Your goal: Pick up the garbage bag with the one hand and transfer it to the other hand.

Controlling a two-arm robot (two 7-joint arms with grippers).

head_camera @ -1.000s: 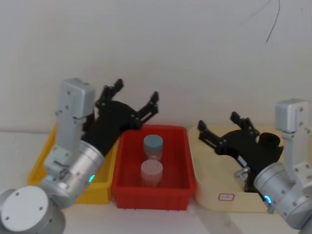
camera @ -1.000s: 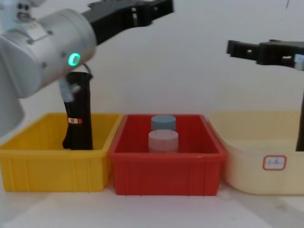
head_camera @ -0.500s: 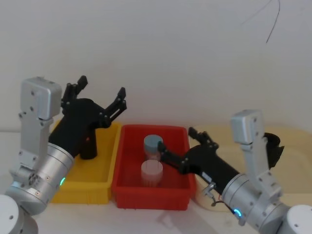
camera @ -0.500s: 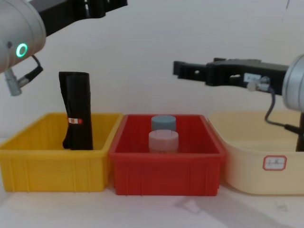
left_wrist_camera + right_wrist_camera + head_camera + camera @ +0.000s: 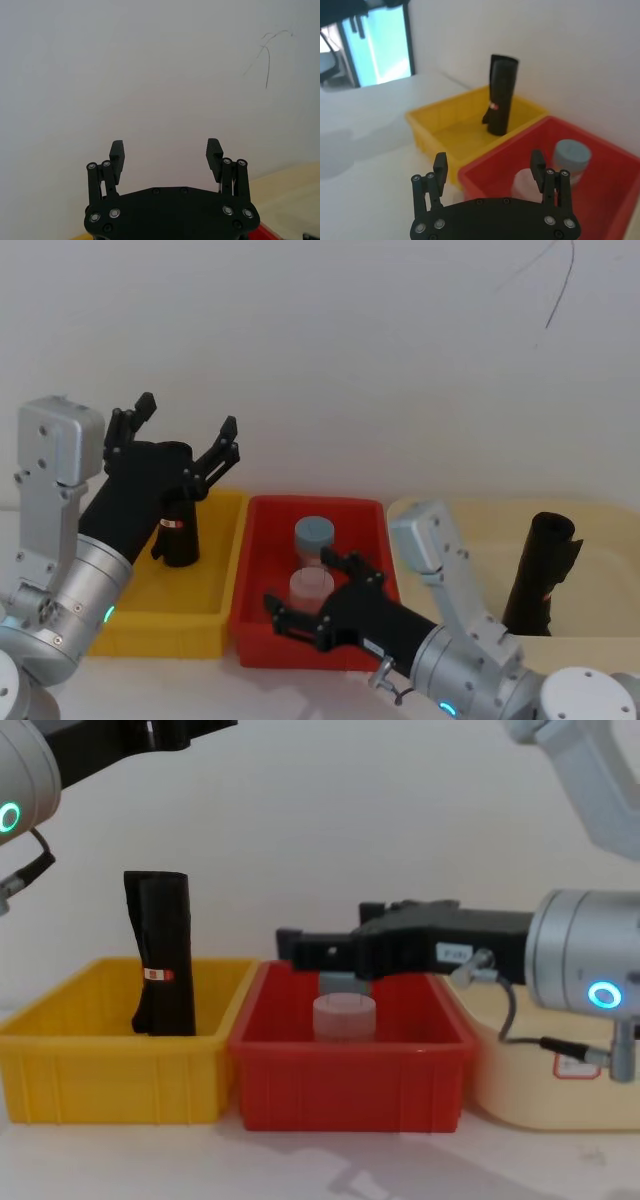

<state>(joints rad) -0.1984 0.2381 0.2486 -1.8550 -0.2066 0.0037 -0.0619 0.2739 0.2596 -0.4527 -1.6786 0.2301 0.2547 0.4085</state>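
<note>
Both your left hand (image 5: pixel 187 418) and right hand (image 5: pixel 312 588) gape wide, empty. Lower the left off-centre and a finger could topple the upright garbage bag (image 5: pixel 177 535).

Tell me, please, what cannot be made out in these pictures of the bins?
Garbage bag: label print too small, chest view.
Its top, head view: hidden behind the left gripper.
Blue-capped jar, chest view: mostly hidden behind the other jar and the right gripper.
Left gripper's fingertips, chest view: cut off by the top edge.
</note>
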